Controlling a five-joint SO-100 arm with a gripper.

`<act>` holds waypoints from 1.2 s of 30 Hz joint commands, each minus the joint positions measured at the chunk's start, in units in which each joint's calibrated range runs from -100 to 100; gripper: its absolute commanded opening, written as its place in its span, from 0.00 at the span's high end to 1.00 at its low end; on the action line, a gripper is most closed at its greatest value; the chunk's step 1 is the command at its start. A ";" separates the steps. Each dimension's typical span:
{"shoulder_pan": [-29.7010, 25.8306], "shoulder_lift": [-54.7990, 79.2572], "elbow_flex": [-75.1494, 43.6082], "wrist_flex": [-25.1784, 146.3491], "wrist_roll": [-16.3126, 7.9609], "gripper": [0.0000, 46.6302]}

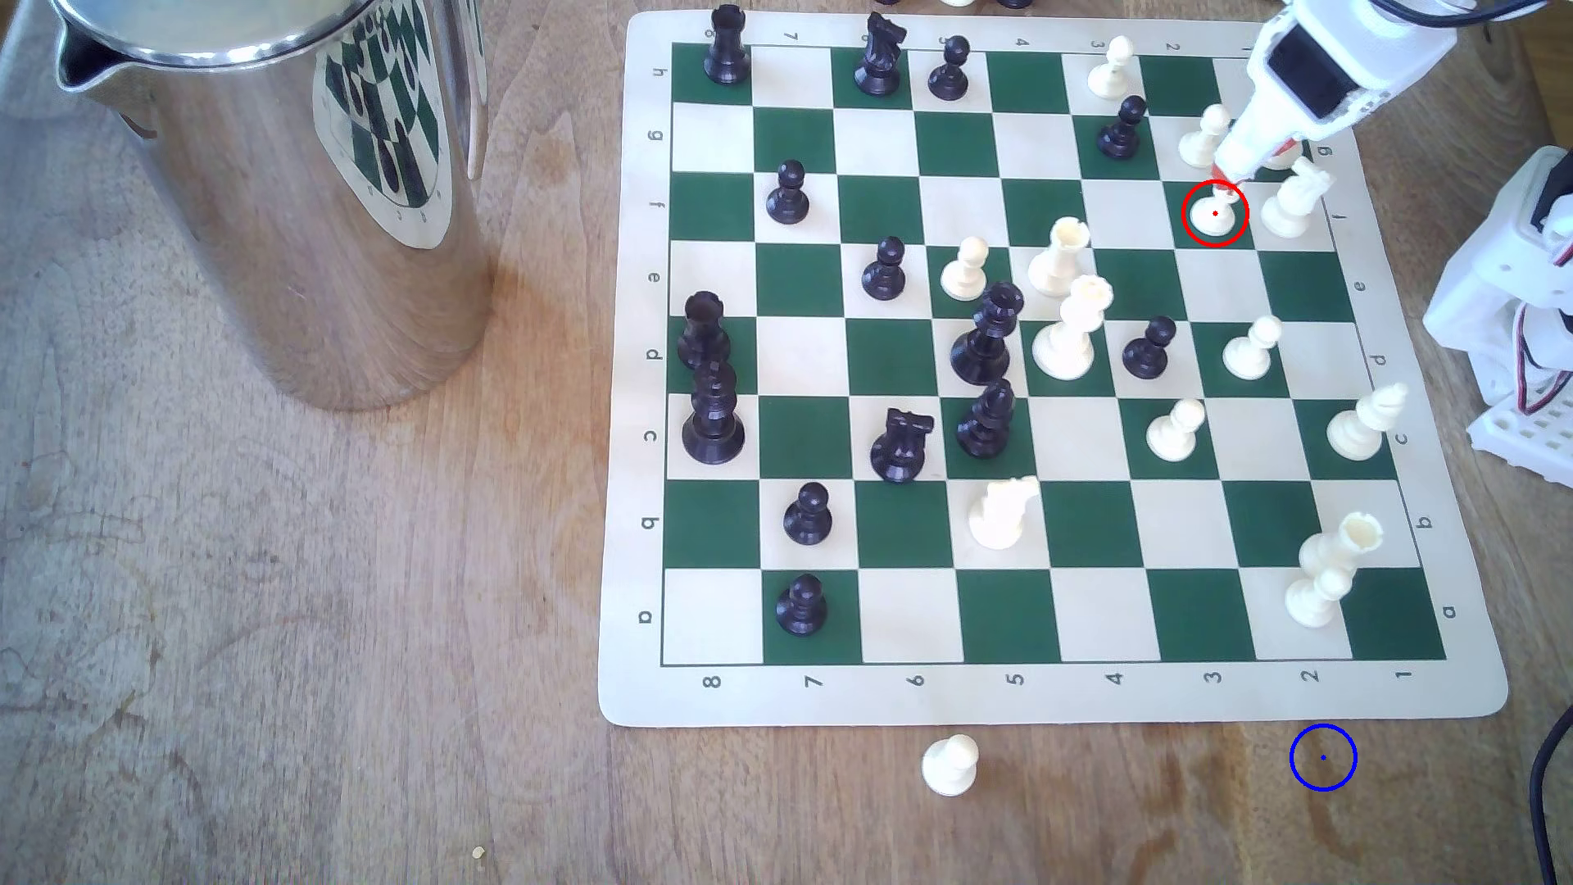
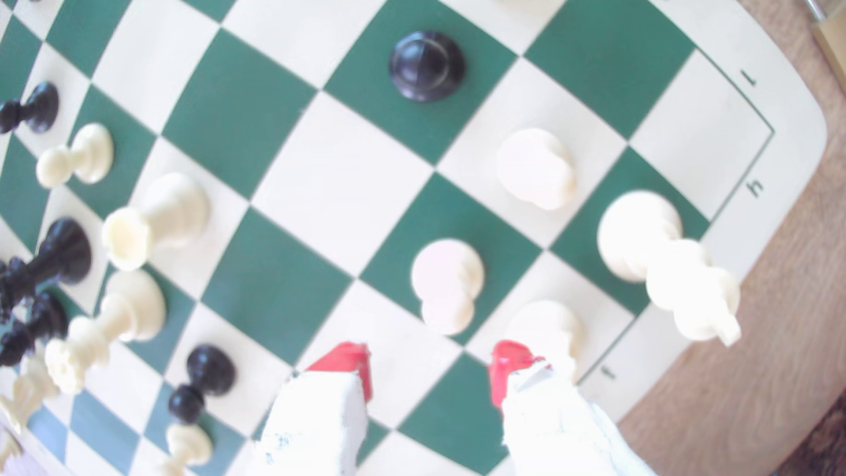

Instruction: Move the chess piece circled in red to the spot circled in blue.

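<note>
The chess piece circled in red, a cream-white pawn [image 1: 1214, 213], stands on a green square near the board's far right corner in the exterior view. The wrist view shows this pawn [image 2: 447, 283] from above, just ahead of the red fingertips [image 2: 348, 361]. My white gripper [image 1: 1230, 176] hovers right over the pawn, tilted down from the exterior view's upper right. Its jaws stand open, and the pawn is not between them. The spot circled in blue [image 1: 1323, 756] lies on bare brown wood below the board's near right corner.
A cream knight [image 1: 1292, 200] and another white pawn [image 1: 1202, 136] crowd the circled pawn. A dark pawn [image 1: 1122, 128] stands nearby. A steel jug [image 1: 289, 196] fills the exterior view's upper left. A loose white pawn [image 1: 951, 763] sits on the wood below the board [image 1: 1055, 693]. A black cable [image 1: 1545, 791] runs at the right edge.
</note>
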 commanded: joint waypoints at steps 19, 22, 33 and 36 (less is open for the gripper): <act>0.50 6.77 2.66 -7.61 0.68 0.76; 0.34 7.36 2.66 -8.02 0.68 0.78; 0.11 9.15 3.38 -10.48 0.59 0.79; -0.21 9.15 3.93 -11.30 0.44 0.94</act>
